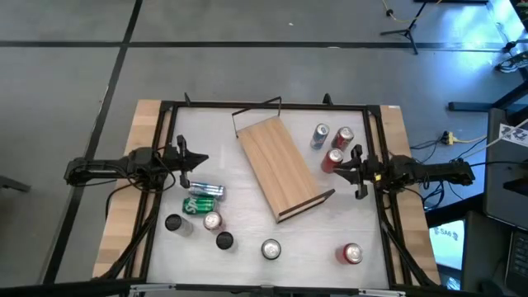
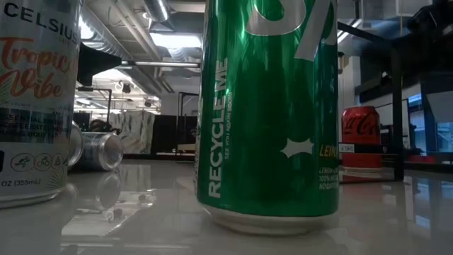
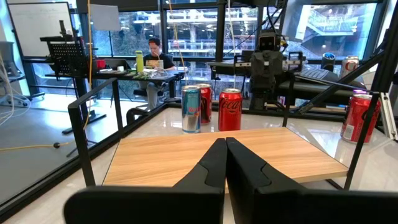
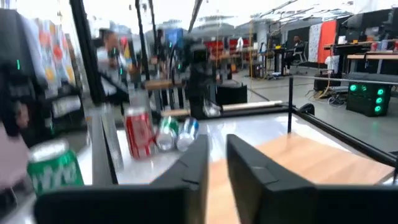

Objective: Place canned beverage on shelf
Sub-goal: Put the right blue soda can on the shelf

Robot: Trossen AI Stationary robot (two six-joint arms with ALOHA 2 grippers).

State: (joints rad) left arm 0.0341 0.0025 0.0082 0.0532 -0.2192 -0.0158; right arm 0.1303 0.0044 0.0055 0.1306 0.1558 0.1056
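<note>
Shelf (image 1: pixel 282 167) lies flat, diagonal, mid-table, wire frame toward far edge, dark rim toward near edge. Left gripper (image 1: pixel 200 162) at table's left side, clenched, empty. Right gripper (image 1: pixel 337 168) at right side, slightly open, empty, just beside three upright cans (image 1: pixel 333 140). More cans (image 1: pixel 204 206) scattered near front-left.

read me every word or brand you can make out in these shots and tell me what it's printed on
"CELSIUS", "Tropical Vibe": white can, low view.
"RECYCLE ME": green can, low view.
"Coca-Cola" script: red can, low view; also on red can, left wrist view.
Fine print on these cans: too small to read.
</note>
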